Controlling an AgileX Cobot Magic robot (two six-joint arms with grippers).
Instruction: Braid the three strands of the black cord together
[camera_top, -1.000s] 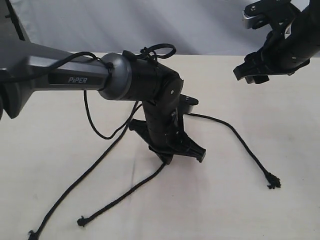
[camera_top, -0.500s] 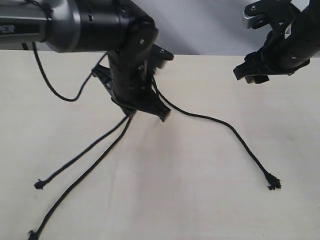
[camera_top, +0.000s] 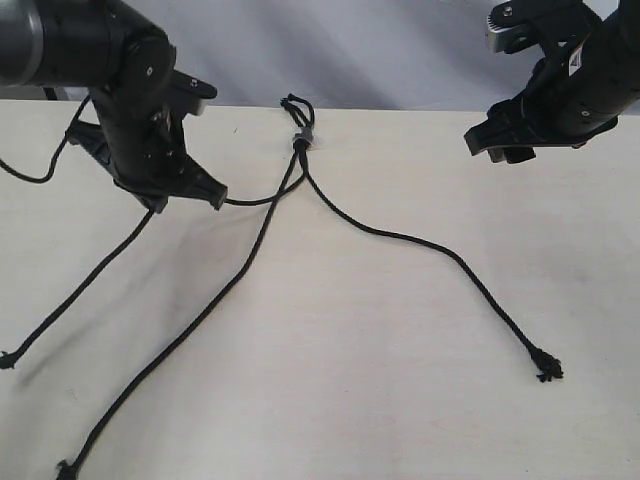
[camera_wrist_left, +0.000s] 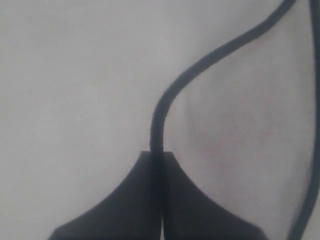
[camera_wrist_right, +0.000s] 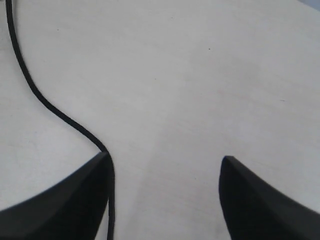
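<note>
Pinching one strand (camera_wrist_left: 159, 115) tight in the left end effector (camera_top: 188, 193), apart from the other two strands (camera_top: 198, 320) (lying to its right, presumably for crossing over); hovering the right end effector (camera_top: 500, 147) parted, empty, above the bench (camera_top: 400, 400).

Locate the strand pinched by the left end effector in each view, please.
Exterior view: the held strand runs from the grey band through the left end effector to the left edge.
Left wrist view: it rises from the shut end effector, centre, curving toward the picture's upper right corner.
Right wrist view: apparently absent; only one loose strand.
Shared landmark: the pale table.
</note>
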